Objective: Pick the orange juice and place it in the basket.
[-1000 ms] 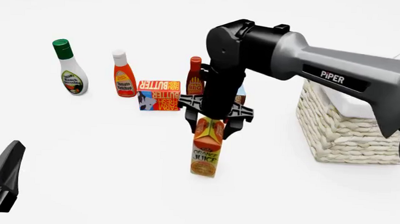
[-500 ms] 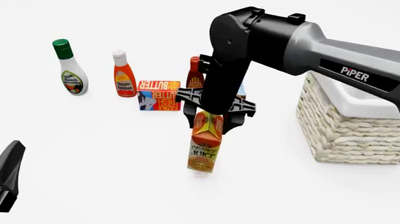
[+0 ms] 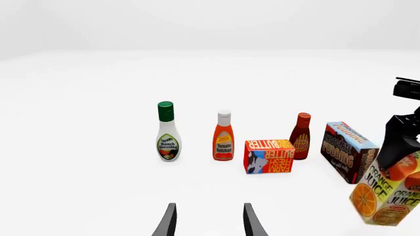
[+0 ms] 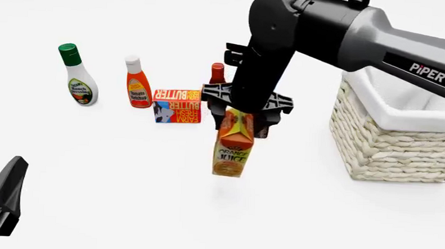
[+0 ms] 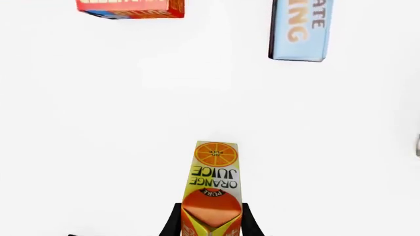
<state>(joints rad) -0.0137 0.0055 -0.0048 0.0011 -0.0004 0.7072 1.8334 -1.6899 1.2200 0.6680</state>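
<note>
My right gripper is shut on the gabled top of the orange juice carton and holds it upright in the air, well above the table and left of the basket. The carton also shows in the right wrist view, hanging between the two fingers, and at the edge of the left wrist view. The basket is cream wicker with a white liner, at the right. My left gripper is open and empty, low at the front left, far from the carton.
On the table behind the carton stand a ranch dressing bottle, a ketchup bottle, a butter box, a BBQ sauce bottle and a chocolate pudding box.
My right gripper has lifted the orange juice carton higher off the table. The left arm has not moved.
</note>
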